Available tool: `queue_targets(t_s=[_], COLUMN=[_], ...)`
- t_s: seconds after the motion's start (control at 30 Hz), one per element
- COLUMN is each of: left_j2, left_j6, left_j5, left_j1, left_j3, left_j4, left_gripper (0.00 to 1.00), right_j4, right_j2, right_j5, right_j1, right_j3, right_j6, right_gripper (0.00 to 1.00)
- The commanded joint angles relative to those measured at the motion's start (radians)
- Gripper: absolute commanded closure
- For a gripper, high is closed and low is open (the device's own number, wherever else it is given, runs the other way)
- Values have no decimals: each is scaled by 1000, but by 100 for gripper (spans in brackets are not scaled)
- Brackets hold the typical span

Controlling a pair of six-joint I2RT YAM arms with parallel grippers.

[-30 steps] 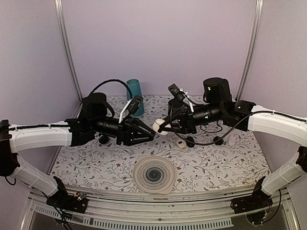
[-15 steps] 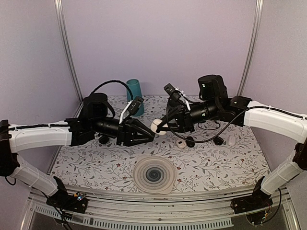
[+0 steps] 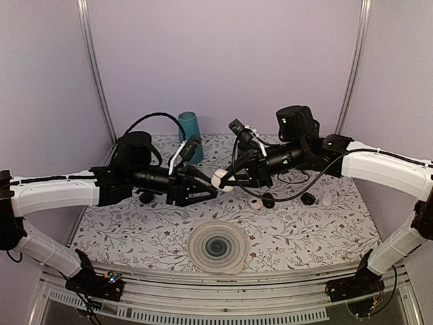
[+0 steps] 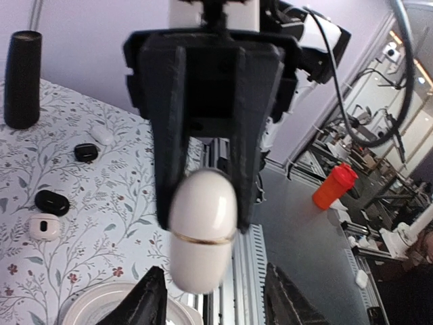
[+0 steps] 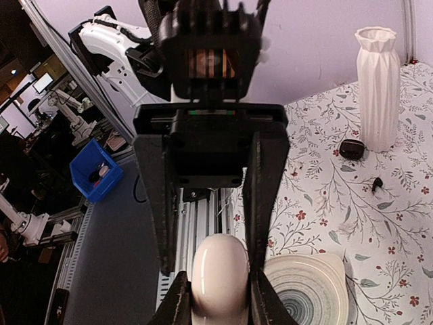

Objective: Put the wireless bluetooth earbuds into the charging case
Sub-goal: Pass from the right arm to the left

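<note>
Leftward and slightly farther is where the right arm has shifted, carrying the charging case (image 3: 220, 179) closer to the left gripper (image 3: 212, 186), whose fingers have spread wider than before. The right gripper (image 3: 226, 180) pinches the case by its sides and holds it in the air above the middle of the table (image 3: 304, 230), beyond the round plate (image 3: 196, 252). The case is shut, with a thin seam running across its body. Its long axis lies along the right fingers, roughly left to right in the scene, and its free rounded end points left toward the left gripper. In the left wrist view, the left fingers (image 4: 145, 305) stand apart on either side of that end without touching it. A teal cup (image 3: 190, 135) stands upright at the back of the table, a little left of centre.
</note>
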Motion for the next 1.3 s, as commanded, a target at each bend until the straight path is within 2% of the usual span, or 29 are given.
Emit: queue_targets(t_s=[0.0,0.07,0.13,0.2,0.43,0.83,0.9,0.97,1.1,1.17,1.27], left_j2=[-30,-28,-28,-25,-24,-17,-15,-16,-19,-22,-30], left_j6=[40,43,45,44,41,47,48,47,20,-16,-86], left_j5=[-89,-93,-95,-82,-18,44,44,40,18,3,-42], left_j1=[12,12,12,12,12,8,7,7,7,8,11], left_j3=[25,21,18,14,31,41,39,36,16,-6,-43], left_j4=[25,24,26,35,45,21,20,20,58,115,209], left_gripper=[50,48,40,41,63,81,90,99,100,100,100], right_j4=[-38,-41,-43,-47,-69,-65,-66,-64,-30,5,83], right_j2=[3,2,2,1,22,44,46,49,42,28,-4], right_j5=[-52,-53,-51,-42,-15,18,26,42,96,133,190], right_j1=[30,32,34,34,35,38,36,37,36,38,37], right_j3=[27,29,31,32,46,76,80,81,68,47,-7], right_j6=[-5,-6,-5,-7,-11,-4,-3,2,25,43,82], right_gripper=[96,96,96,96,96,96,95,92,82,74,52])
